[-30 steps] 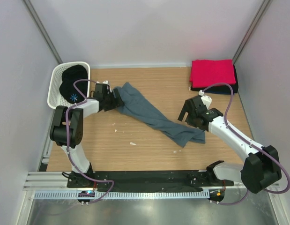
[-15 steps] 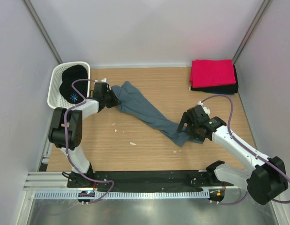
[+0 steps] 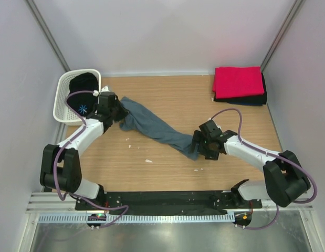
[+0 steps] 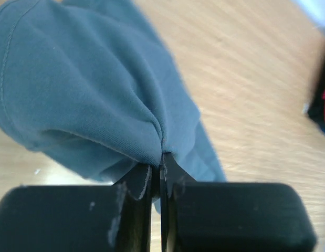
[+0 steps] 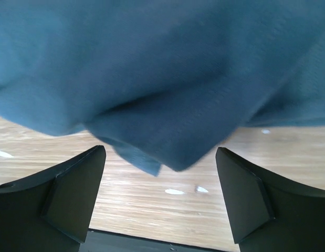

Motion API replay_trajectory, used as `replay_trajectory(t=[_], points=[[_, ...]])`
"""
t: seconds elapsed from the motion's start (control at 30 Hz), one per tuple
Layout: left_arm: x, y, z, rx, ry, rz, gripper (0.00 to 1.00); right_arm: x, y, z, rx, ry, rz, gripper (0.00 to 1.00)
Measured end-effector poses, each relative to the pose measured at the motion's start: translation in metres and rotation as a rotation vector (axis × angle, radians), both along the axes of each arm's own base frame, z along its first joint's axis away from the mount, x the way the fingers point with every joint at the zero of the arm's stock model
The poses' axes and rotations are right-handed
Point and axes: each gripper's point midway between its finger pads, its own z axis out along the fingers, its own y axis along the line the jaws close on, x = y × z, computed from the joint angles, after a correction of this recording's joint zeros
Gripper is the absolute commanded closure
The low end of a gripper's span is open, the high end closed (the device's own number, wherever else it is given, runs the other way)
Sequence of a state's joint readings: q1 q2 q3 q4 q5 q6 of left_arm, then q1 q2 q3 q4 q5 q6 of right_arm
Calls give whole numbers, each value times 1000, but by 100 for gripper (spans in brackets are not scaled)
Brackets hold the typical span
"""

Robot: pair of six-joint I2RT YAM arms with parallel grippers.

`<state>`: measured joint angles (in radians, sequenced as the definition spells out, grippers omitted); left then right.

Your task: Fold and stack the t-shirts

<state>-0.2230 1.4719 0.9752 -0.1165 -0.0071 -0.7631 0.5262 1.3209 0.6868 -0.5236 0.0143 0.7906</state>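
**Left gripper pinching the blue-grey shirt, right gripper gaping at its other end**

A white perforated basket (image 3: 61, 103) is sitting at the upper left of the top view, at the left edge of the wooden table (image 3: 173, 89). A black garment (image 3: 81, 90) with a small light-blue star mark is lying bunched inside it. At the upper right of that view, a folded red t-shirt (image 3: 238, 80) is resting on top of a folded dark t-shirt (image 3: 255, 99).

The slate blue-grey t-shirt (image 3: 151, 127) is stretching as a twisted band across the middle of the table, from the upper left down towards the right. The left gripper (image 3: 120, 112) is clamping the shirt's upper-left end just beside the basket; in the left wrist view its two fingers are pressing together with a fold of the cloth caught between their tips. The right gripper (image 3: 196, 144) is sitting at the shirt's lower-right end. In the right wrist view its fingers (image 5: 73, 189) are standing wide apart, and the cloth is hanging in front of them, above the gap, without being pinched.
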Motion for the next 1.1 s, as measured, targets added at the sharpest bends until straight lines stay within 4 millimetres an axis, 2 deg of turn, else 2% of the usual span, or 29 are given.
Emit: replay_trajectory(t=[0.1,0.13,0.27,0.3,0.37,0.4,0.43,0.53,0.63,0.73,0.8,0.93,1.03,1.1], points=[[-17,4,-19,27,65,22,100,9,11,4,51,-37,15,14],[-23,5,-23,36,81,26,100,14,18,8,82,-61,22,19],[-40,9,-24,50,113,44,100,22,28,6,116,-80,45,35],[-41,10,-22,50,111,50,100,22,29,4,114,-76,50,49],[-44,12,-16,51,105,62,100,21,28,-1,99,-61,70,64],[-47,14,-14,56,106,68,100,21,28,-2,94,-54,71,84],[-49,15,-12,63,112,71,100,21,27,-1,85,-57,87,98],[-53,21,-4,98,136,87,100,26,29,16,65,-58,114,99],[-55,30,18,149,122,97,100,50,32,58,39,-142,133,99],[-62,41,55,194,67,103,100,73,34,113,43,-265,134,99],[-68,47,82,215,30,106,100,80,34,145,61,-328,133,99],[-80,55,132,238,-28,110,100,90,24,196,72,-396,122,99],[-91,57,144,241,-21,101,100,96,7,221,66,-406,93,99],[-101,57,137,241,23,86,100,104,-14,233,66,-408,46,99]])
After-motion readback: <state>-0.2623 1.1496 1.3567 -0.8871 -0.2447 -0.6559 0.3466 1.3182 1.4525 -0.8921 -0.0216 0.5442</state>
